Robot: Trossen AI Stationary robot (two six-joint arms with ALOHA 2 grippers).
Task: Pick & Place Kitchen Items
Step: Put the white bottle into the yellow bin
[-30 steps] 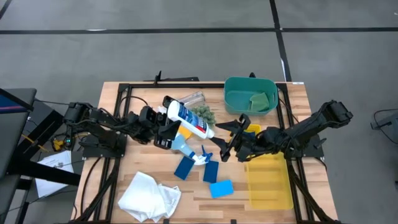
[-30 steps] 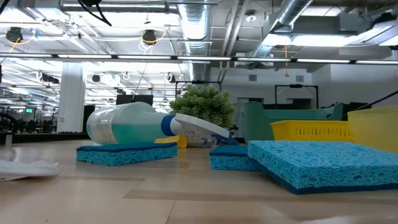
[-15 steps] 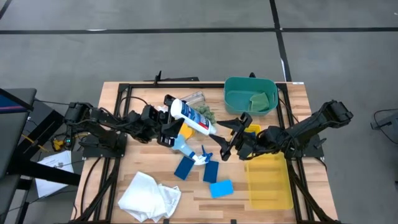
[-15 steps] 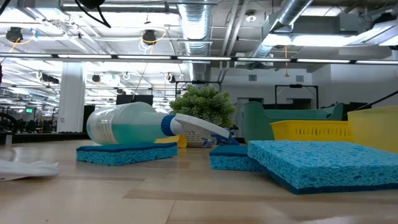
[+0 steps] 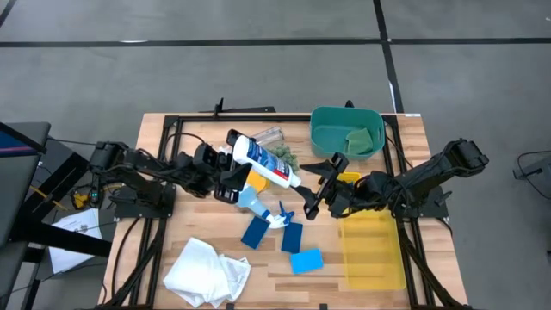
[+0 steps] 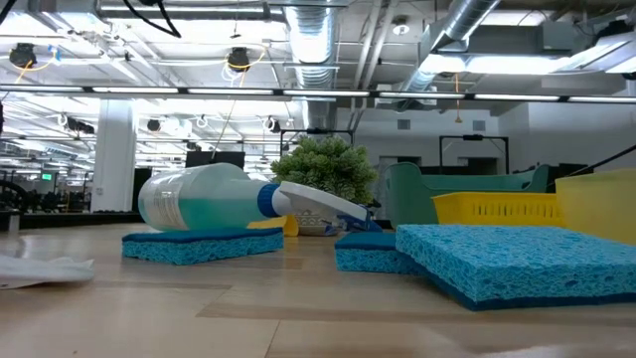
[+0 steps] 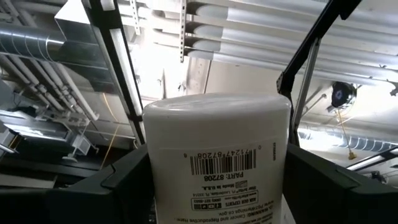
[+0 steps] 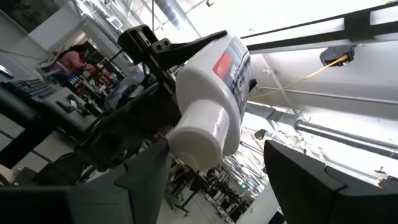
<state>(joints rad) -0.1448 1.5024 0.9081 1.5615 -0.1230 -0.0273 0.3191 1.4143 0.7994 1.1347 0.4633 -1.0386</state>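
Note:
My left gripper [image 5: 234,176] is shut on a white bottle [image 5: 265,164] with a red and blue label, held above the table's middle. My right gripper [image 5: 314,188] stands open just beyond the bottle's narrow cap end [image 8: 199,140], and I see no touch. Below them a clear spray bottle [image 6: 199,204] with a blue trigger lies on its side on a blue sponge [image 6: 199,244]. Two more blue sponges [image 5: 291,237] [image 5: 306,261] lie flat nearby. A white cloth [image 5: 207,271] lies crumpled at the near left. A clear cup [image 5: 267,135] lies at the far middle. My left gripper pinches the white bottle's body [image 7: 155,186] between its two fingers [image 7: 124,186], one on each opposite side. The fingers come from the table's left, slanting upward. The bottle is lifted clear of the table and tilted, its cap end toward my right gripper.
A teal bin [image 5: 323,129] with a green sponge [image 5: 362,138] in it stands at the far right. A yellow bin [image 5: 372,250] stands at the near right. A spiky green plant ball [image 5: 280,157] sits under the held bottle. Black frame rails run along the table's edges.

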